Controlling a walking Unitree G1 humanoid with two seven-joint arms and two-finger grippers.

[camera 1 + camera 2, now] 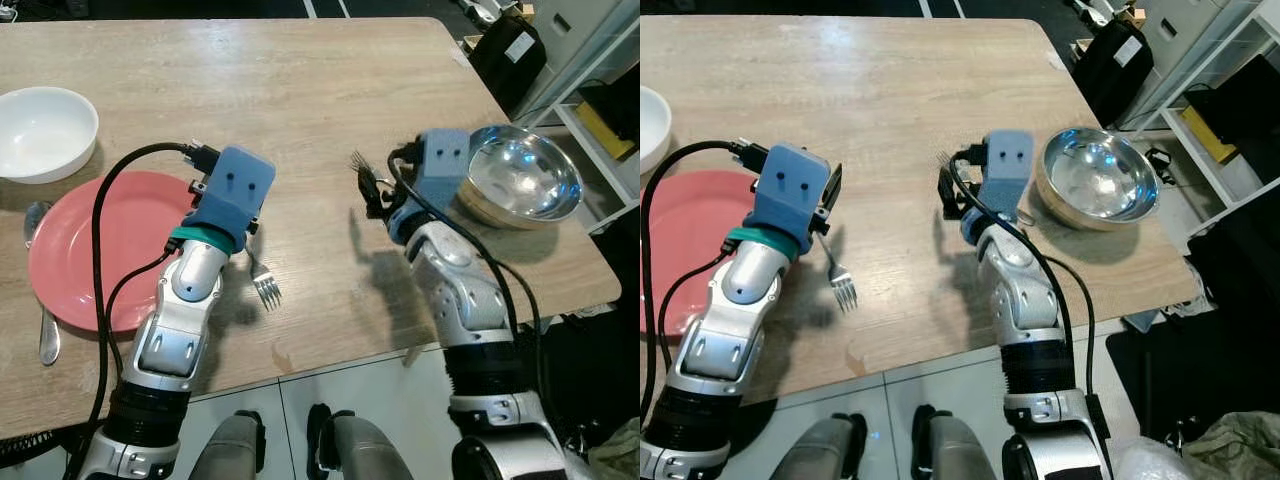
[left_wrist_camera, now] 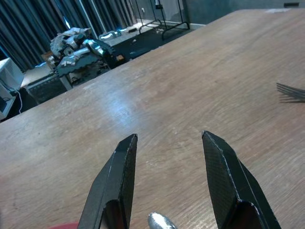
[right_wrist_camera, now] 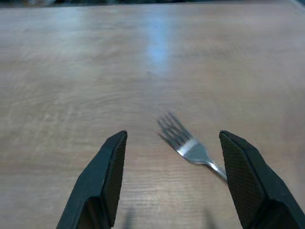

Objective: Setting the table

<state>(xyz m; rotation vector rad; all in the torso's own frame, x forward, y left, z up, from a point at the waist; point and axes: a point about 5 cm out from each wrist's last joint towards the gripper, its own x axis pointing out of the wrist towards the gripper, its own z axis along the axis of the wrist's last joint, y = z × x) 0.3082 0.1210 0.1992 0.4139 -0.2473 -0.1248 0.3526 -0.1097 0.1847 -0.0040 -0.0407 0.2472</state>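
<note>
Both pincers hovered open and empty over the wooden desk (image 1: 300, 90), the left pincer (image 2: 174, 183) above a silver metal fork (image 1: 264, 283) lying right of the round pink plate (image 1: 75, 250), the right pincer (image 3: 178, 179) over a second fork (image 3: 190, 145), presumably each set to pick one up.

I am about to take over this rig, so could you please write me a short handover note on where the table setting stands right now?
Left end effector: open, empty, low over the table beside the pink plate, above a fork.
Right end effector: open, empty, a second fork lying between its fingers.
Done: the plate is out, a spoon lies at its left edge, and the white bowl stands behind it.
Left: place both forks, probably; the steel bowl sits at the table's right edge.
</note>
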